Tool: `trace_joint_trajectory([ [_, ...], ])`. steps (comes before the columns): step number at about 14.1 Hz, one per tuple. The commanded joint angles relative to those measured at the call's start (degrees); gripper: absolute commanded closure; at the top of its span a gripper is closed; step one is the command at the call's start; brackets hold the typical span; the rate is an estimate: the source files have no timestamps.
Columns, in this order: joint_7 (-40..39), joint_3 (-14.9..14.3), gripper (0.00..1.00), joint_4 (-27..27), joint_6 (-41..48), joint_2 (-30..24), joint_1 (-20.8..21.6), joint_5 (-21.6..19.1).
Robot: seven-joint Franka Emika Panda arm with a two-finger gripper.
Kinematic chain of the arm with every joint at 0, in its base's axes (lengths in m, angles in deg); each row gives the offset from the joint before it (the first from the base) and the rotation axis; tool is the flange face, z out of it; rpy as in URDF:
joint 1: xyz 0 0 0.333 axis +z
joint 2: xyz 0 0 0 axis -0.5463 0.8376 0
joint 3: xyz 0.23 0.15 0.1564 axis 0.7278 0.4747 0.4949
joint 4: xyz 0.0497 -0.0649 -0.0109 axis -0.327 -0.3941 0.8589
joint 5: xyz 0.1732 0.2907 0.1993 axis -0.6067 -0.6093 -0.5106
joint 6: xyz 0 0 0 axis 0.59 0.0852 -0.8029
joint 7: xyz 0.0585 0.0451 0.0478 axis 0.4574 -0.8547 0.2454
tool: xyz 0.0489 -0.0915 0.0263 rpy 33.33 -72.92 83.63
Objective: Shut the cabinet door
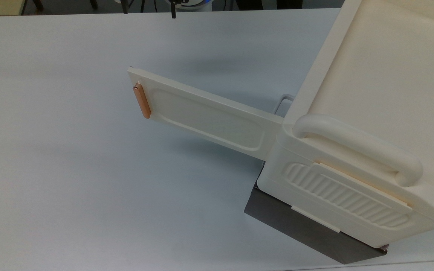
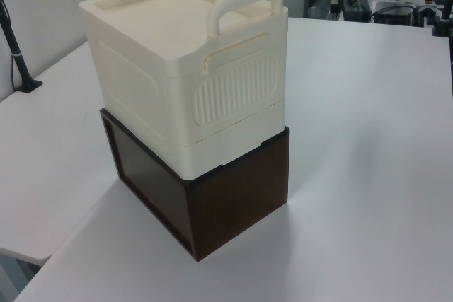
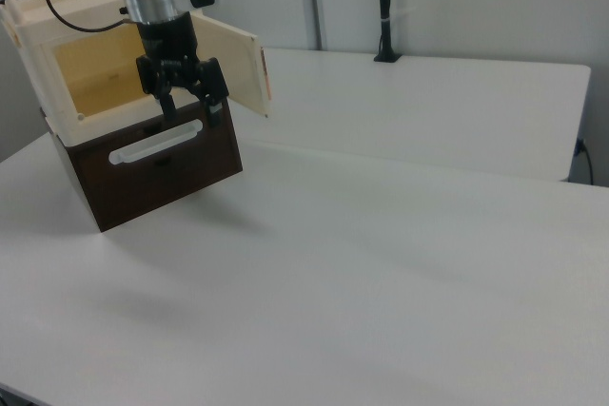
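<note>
- Cabinet door (image 1: 205, 116) first: in the top view we see it swung wide open, a flat cream panel reaching from the cabinet at the right of the frame toward the centre, upper left of the hinge corner.
- We note its recessed rounded-rectangle inset, and a slim copper-orange bar handle (image 1: 141, 100) at its free end, the end farthest from the cabinet.
- In the right view we find the door (image 3: 236, 64) in the upper left of the frame, standing open to the right view's right of the cabinet's mouth, with the tan interior (image 3: 100, 78) exposed.
- We see the cream cabinet (image 2: 187, 76) in the left view sitting on a dark brown wooden box (image 2: 233, 192), slightly left of centre on the white table (image 2: 368, 175).
- We make out a ribbed side panel (image 2: 237, 93) facing the camera there, and thick curved carrying handles (image 2: 244, 1) on top.
- In the right view the gripper (image 3: 188, 102) hangs in the upper left of the frame, in front of the cabinet's open mouth and just above a pale bar handle (image 3: 157, 145) on the box front.
- Its two black fingers (image 3: 215, 99) point down and stand spread apart, released, with nothing between them; we cannot tell whether they touch the cabinet.
- The gripper is apart from the door, which lies to the right view's right of it.
</note>
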Motion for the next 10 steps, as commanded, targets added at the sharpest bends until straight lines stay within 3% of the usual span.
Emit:
trace_joint_trajectory([
  [1,0.88,-0.19,0.0,-1.02,-0.74,-2.17,-1.03,-0.25],
  [9,0.97,-0.28,0.0,-0.93,1.02,-2.53,-1.04,-0.25],
  [10,0.97,-0.28,0.06,-1.02,1.02,-2.53,-0.95,-0.25],
])
